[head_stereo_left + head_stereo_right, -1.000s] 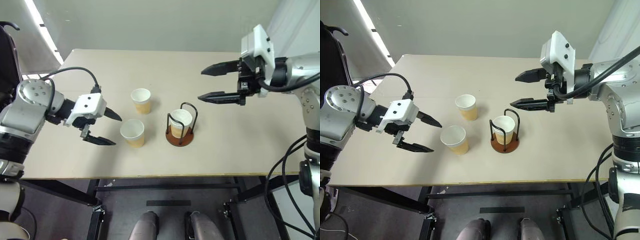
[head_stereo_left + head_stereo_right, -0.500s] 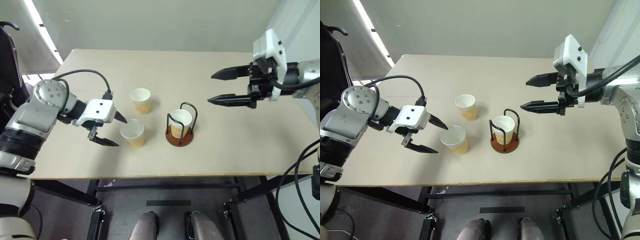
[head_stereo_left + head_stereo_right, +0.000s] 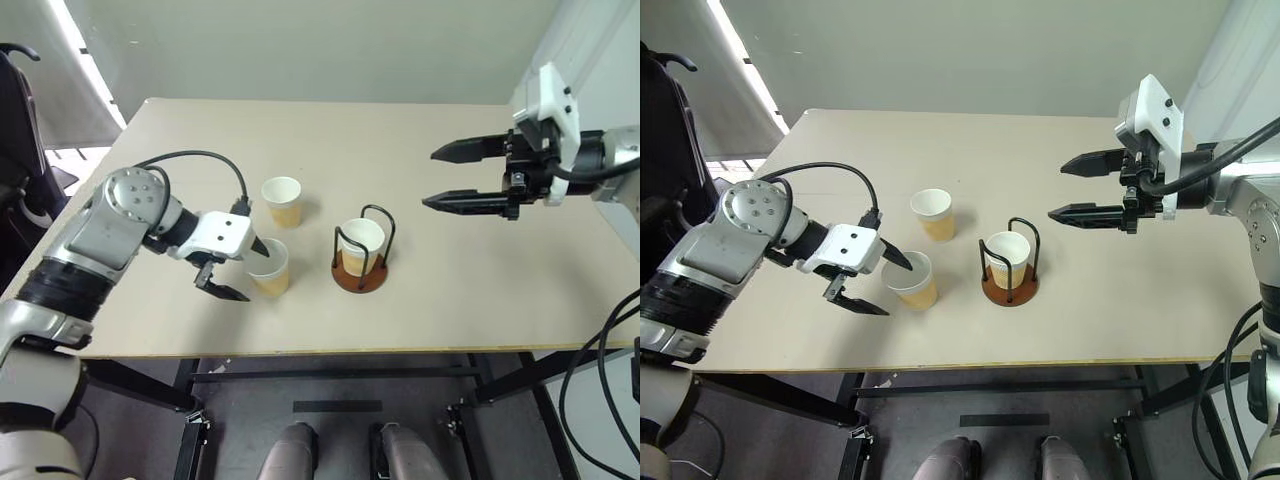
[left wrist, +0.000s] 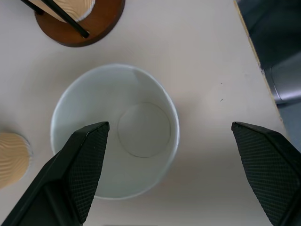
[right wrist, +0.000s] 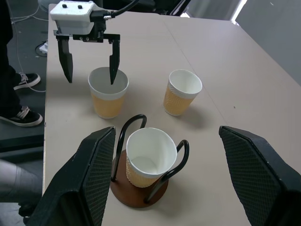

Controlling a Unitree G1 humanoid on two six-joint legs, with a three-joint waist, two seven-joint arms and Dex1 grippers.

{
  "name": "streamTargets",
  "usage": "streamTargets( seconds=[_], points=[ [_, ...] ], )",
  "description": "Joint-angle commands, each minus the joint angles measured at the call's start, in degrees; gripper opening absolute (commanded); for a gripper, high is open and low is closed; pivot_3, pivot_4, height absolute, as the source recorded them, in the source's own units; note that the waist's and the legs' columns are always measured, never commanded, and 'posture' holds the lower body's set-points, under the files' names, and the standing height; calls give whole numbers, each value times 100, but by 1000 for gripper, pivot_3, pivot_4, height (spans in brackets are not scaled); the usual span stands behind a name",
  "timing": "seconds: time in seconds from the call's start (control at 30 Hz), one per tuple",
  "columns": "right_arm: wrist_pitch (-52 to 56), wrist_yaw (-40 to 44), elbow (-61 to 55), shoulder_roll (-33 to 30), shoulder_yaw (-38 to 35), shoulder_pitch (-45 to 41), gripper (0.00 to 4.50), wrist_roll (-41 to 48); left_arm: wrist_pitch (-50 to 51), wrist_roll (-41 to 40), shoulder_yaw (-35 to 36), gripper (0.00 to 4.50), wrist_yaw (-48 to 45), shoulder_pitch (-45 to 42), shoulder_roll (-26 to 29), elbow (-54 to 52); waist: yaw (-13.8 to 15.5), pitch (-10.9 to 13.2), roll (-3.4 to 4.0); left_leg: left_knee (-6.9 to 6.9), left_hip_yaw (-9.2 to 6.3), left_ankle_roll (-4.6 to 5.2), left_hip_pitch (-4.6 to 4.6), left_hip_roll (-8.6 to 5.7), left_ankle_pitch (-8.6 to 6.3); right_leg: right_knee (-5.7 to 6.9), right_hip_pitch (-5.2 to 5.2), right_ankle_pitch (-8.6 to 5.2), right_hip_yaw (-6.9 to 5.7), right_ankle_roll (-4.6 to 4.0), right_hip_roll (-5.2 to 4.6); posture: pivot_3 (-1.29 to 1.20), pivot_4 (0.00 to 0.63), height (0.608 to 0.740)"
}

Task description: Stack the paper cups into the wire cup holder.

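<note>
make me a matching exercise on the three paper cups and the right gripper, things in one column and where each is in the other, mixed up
Things:
1. nearest paper cup
2. farthest paper cup
3. rightmost paper cup
4. right gripper

Places:
A. inside the wire cup holder
B. in the air, open
C. alone on the table
D. one finger of the left gripper inside it

Pairs: 1-D, 2-C, 3-A, 4-B

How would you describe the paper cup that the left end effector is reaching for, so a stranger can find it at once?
On the beige table, find the wire cup holder, which already has one cup inside. Two loose cups stand to its left. The wanted paper cup is the one closer to the table's front edge, with one black finger of the open left end effector over its mouth.
</note>
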Motion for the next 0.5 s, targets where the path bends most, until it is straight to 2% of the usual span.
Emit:
streamTargets(
  seconds=[0.03, 0.13, 0.5],
  points=[
    [-9, -64, -186, -124, -248, 6, 3525, 105, -223, 254, 225, 4500, -127, -124, -88, 114, -3, 0, 0, 1, 0, 0, 0, 0, 0, 1, 0, 0, 0, 0, 0, 0, 150, 740],
    [-19, -84, -204, -132, -246, 34, 3579, 111, -266, 371, 294, 3916, -53, -151, -237, 221, -2, 0, 0, 1, 0, 1, 0, 0, -1, 1, 0, 1, 0, 1, 0, 0, 150, 740],
    [-171, 106, -114, -395, -94, 186, 3579, 7, -365, 470, 586, 10, -142, -421, -538, 489, 5, 0, -1, 5, 0, 2, -1, 0, -1, 2, 1, 23, -1, 39, 0, 0, 150, 740]
  ],
)
